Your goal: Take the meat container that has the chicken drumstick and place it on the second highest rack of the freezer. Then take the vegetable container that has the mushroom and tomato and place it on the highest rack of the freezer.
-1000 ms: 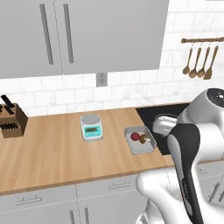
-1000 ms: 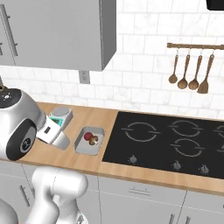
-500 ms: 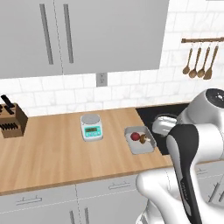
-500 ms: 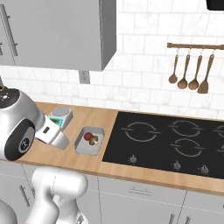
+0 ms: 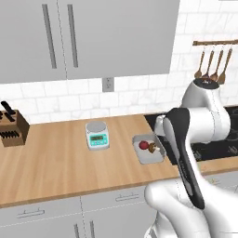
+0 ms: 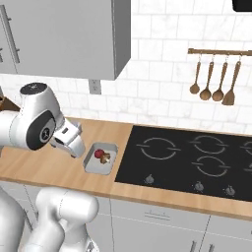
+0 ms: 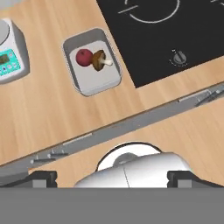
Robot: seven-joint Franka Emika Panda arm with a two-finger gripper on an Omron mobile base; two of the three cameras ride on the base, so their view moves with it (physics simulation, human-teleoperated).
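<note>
No writing can be read anywhere here. The kitchen scale (image 5: 96,135) near the table's (image 5: 56,162) back edge has a small display on its teal front, but its digits are too blurred to make out. The hob's (image 6: 197,157) knobs carry no legible marks.

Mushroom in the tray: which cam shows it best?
Hand view: it looks down into the tray, so the mushroom shows cap and stem beside the tomato. Both base views show it small, as a brown blob.

The gripper (image 7: 112,175) hangs wide open (fingertips far apart), arm folded, hand angled downward.
</note>
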